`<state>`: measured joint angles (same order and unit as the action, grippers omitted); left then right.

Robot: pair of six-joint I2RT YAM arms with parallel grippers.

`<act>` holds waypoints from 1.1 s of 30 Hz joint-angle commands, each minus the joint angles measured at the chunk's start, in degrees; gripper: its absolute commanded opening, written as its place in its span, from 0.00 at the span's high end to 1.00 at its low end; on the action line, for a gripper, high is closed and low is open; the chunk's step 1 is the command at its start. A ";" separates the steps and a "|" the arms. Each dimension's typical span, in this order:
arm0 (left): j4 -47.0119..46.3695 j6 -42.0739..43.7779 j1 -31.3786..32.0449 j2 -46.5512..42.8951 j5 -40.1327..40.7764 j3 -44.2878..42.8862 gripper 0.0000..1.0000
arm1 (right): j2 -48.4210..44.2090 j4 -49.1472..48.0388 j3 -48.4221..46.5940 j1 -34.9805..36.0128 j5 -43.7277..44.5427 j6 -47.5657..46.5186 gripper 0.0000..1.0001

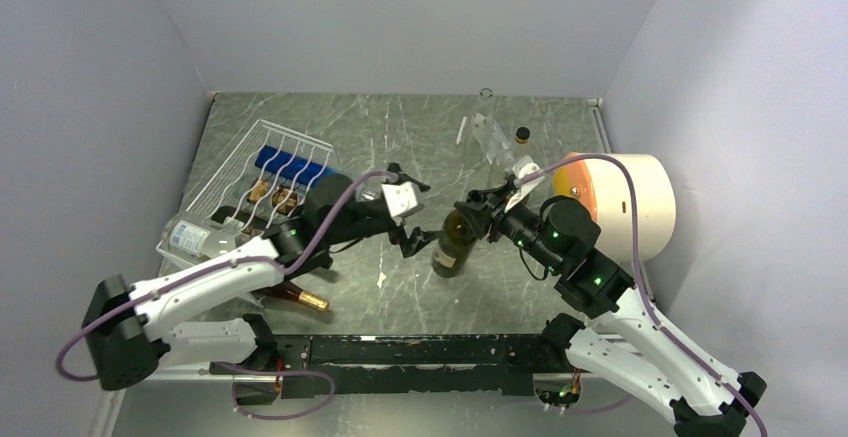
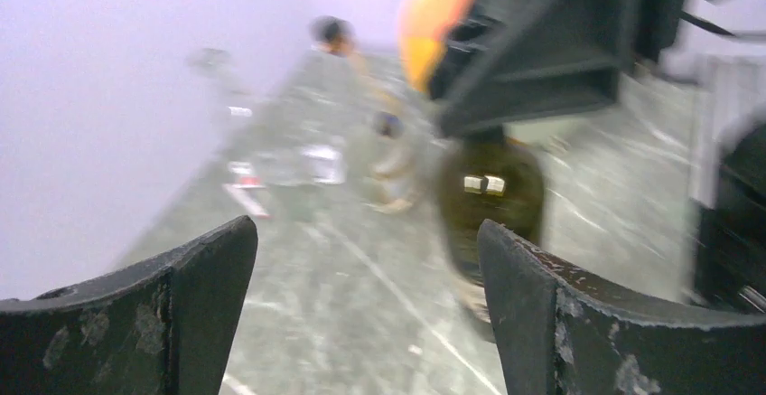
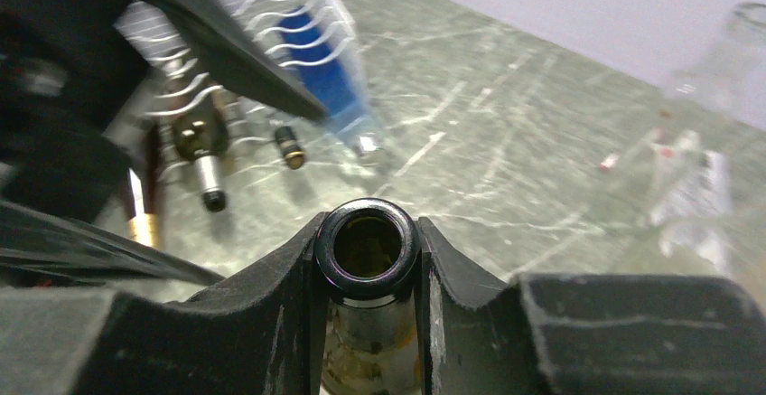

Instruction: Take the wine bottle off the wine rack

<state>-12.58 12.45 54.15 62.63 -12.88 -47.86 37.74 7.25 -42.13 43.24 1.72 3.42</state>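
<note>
The wine bottle (image 1: 455,244) is off the wine rack (image 1: 232,172). It hangs out over the middle of the surface (image 1: 390,132), well to the right of the rack, its dark body a little tilted with the neck leaning toward the right arm. The right gripper (image 3: 366,264) is clenched on the bottle's neck just below the open mouth, one finger on each side, and the mouth pokes up between them in the right wrist view. Whether the bottle's base touches the surface cannot be told.

The left gripper (image 1: 428,213) is released, its fingers spread wide just left of the bottle and apart from it. Nothing lies between them in the left wrist view, which looks across at the bottle's dark shoulder under the right gripper.

The rack sits at the far left of the surface and carries a blue pack (image 1: 293,167) and other bottles, whose necks (image 3: 206,155) point toward the middle. A clear bottle (image 1: 195,237) lies at the rack's near left end, and a gold-capped bottle (image 1: 300,297) lies just near of it, partly under the left arm. At the right stands a cream cylinder (image 1: 640,207) with an orange face. Farther back — toward the far wall — stand a clear glass bottle (image 1: 490,137) and a small dark-capped bottle (image 1: 522,137).
</note>
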 commanded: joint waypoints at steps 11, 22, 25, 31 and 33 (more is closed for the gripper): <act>-23.57 8.07 -1.63 -11.19 51.32 9.90 0.06 | 22.74 -26.67 -11.91 -0.14 21.20 -6.07 1.00; -25.61 13.27 -3.21 -13.24 50.69 10.84 0.06 | 44.29 -41.38 -24.09 -3.00 27.12 -8.91 1.00; -25.12 13.32 -4.03 -13.73 49.77 10.64 0.06 | 48.93 -44.66 -25.83 -4.23 25.83 -8.76 1.00; -23.87 13.42 -5.43 -14.37 48.23 10.44 0.06 | 56.72 -48.11 -30.13 -4.70 25.75 -12.06 1.00; -22.59 13.65 -5.46 -14.46 46.95 10.11 0.06 | 58.22 -49.66 -30.39 -4.88 26.12 -12.75 1.00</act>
<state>-35.53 25.10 49.21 48.95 36.62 -37.43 95.07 -31.38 -68.93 38.89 26.46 -6.79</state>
